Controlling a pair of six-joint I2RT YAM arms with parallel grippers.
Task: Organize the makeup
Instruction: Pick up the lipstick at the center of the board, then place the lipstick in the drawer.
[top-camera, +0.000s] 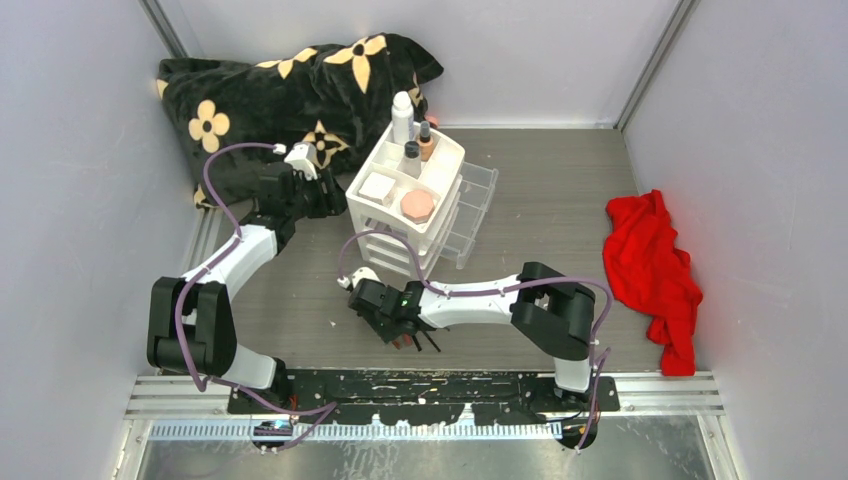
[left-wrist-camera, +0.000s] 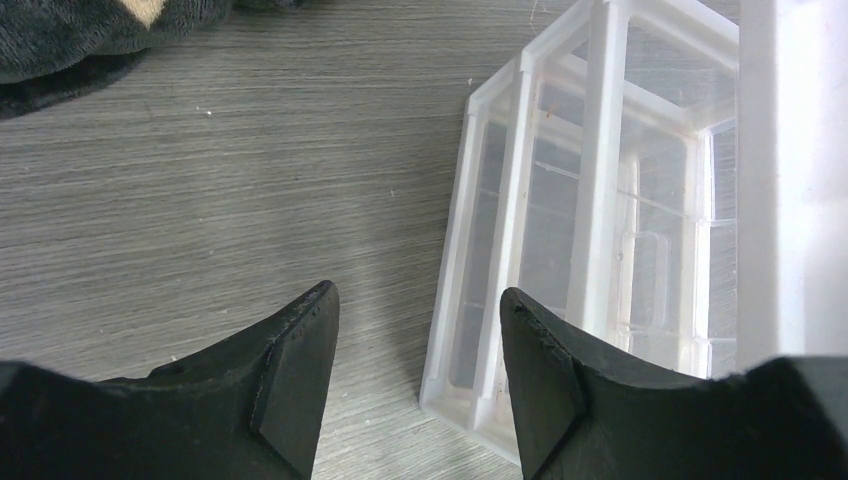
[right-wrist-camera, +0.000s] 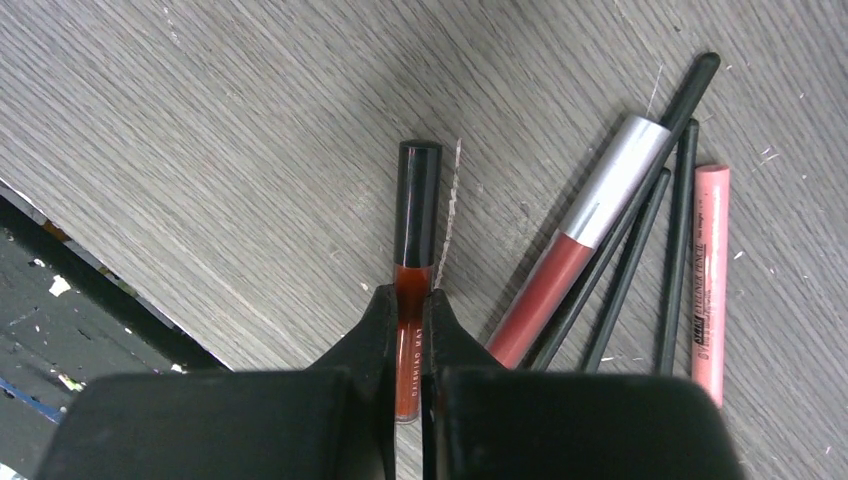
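Observation:
My right gripper (right-wrist-camera: 410, 296) is shut on a red lip gloss tube (right-wrist-camera: 416, 215) with a black cap, low over the table near its front edge (top-camera: 395, 328). Beside it lie a red tube with a silver cap (right-wrist-camera: 585, 250), a pink pencil (right-wrist-camera: 709, 270) and thin black pencils (right-wrist-camera: 681, 240). The white drawer unit (top-camera: 392, 225) carries a white bottle (top-camera: 402, 116), a tan dark-capped bottle (top-camera: 426, 141), a white square box (top-camera: 377, 186) and a pink compact (top-camera: 417, 204) on top. My left gripper (left-wrist-camera: 415, 300) is open and empty beside the unit's lower corner (left-wrist-camera: 480, 300).
A black flowered cushion (top-camera: 290, 95) lies at the back left, behind the left arm. A red cloth (top-camera: 655, 270) lies at the right. A clear drawer (top-camera: 472, 215) sticks out of the unit's right side. Walls close the table on three sides.

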